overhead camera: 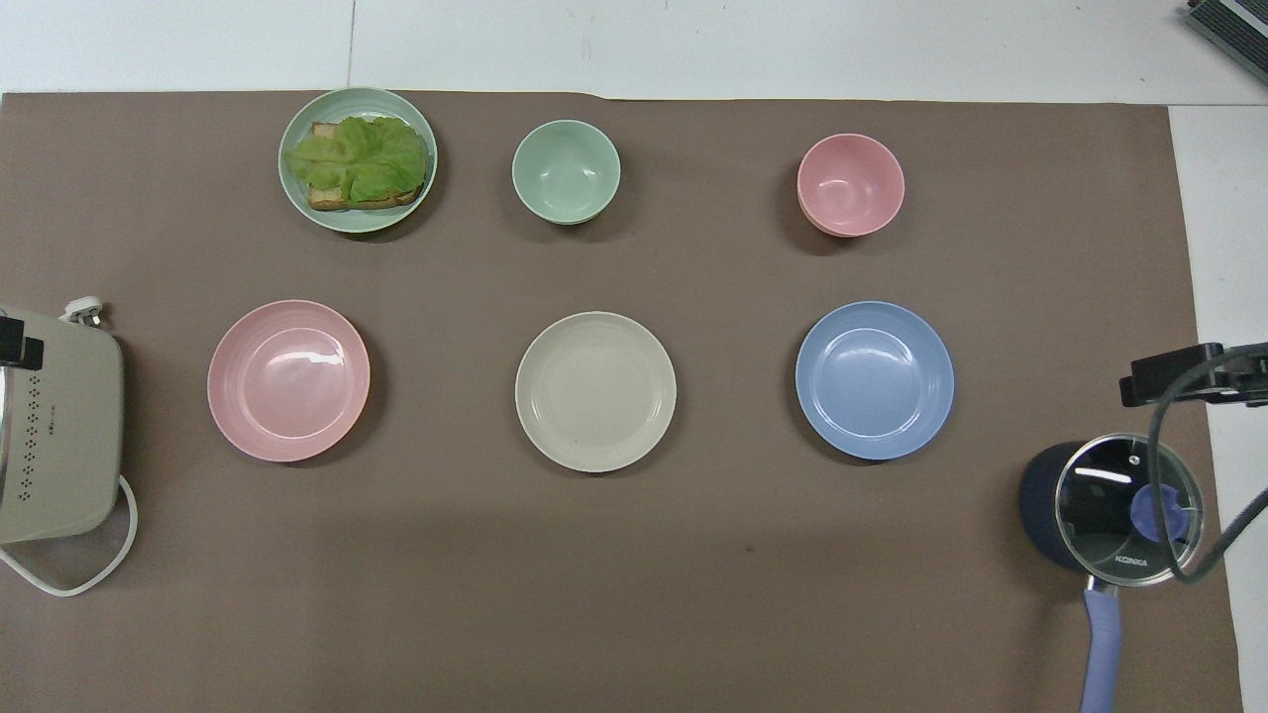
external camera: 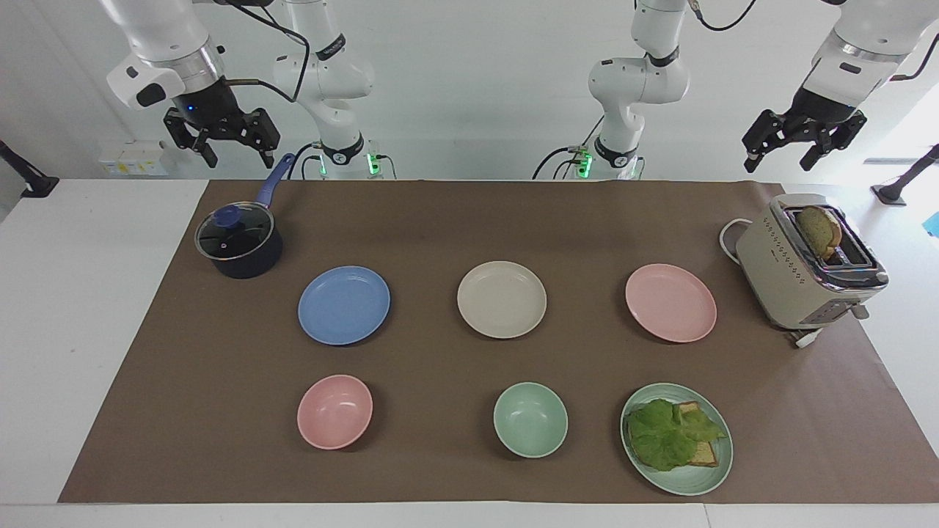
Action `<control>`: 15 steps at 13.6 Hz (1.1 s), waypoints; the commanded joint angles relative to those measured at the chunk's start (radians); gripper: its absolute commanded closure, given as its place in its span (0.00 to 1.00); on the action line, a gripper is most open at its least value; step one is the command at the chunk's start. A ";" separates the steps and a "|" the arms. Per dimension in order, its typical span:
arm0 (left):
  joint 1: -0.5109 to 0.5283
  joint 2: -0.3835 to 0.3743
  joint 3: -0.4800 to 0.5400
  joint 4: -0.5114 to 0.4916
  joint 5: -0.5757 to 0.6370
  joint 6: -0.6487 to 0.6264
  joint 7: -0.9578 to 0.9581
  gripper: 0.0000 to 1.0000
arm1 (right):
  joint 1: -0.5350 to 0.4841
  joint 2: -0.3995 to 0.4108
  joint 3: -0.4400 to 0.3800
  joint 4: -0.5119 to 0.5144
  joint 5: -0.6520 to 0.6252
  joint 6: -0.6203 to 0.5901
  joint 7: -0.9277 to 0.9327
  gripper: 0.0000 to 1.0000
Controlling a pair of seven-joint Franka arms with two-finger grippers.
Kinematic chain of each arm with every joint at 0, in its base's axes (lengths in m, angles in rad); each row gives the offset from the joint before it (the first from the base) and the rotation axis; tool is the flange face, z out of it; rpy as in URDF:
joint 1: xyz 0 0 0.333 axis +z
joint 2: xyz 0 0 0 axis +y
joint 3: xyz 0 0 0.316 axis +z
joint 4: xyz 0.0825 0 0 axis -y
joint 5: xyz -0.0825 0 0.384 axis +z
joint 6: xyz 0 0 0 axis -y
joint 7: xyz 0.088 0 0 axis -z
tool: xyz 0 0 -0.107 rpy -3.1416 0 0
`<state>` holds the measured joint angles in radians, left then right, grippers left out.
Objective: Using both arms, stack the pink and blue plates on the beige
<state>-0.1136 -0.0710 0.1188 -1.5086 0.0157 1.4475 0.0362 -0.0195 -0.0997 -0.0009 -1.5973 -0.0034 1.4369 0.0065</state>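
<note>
Three plates of equal size lie in a row on the brown mat. The beige plate (external camera: 502, 299) (overhead camera: 595, 391) is in the middle. The blue plate (external camera: 343, 305) (overhead camera: 875, 380) lies beside it toward the right arm's end, and the pink plate (external camera: 670, 303) (overhead camera: 288, 380) toward the left arm's end. All three are bare and apart from each other. My right gripper (external camera: 238, 154) hangs open high over the pot's end of the table. My left gripper (external camera: 780, 161) hangs open high over the toaster's end. Neither holds anything.
A dark pot with a glass lid (external camera: 238, 242) (overhead camera: 1109, 515) stands near the blue plate. A beige toaster (external camera: 807, 271) (overhead camera: 59, 436) holds a bread slice near the pink plate. Farther from the robots are a pink bowl (external camera: 334, 411), a green bowl (external camera: 530, 419) and a green plate (external camera: 704, 477) with toast and lettuce.
</note>
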 commanded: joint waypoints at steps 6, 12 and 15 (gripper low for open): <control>-0.003 -0.029 0.001 -0.160 0.004 0.062 0.010 0.00 | -0.013 -0.011 0.004 -0.012 0.006 0.020 -0.020 0.00; 0.029 -0.009 0.002 -0.456 0.004 0.411 0.011 0.00 | -0.013 -0.011 0.004 -0.012 0.005 0.020 -0.020 0.00; 0.041 0.071 0.002 -0.557 0.004 0.582 0.011 0.00 | -0.013 -0.011 0.004 -0.012 0.006 0.020 -0.020 0.00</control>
<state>-0.0856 -0.0342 0.1248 -2.0014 0.0157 1.9315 0.0368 -0.0195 -0.0997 -0.0009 -1.5973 -0.0034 1.4369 0.0065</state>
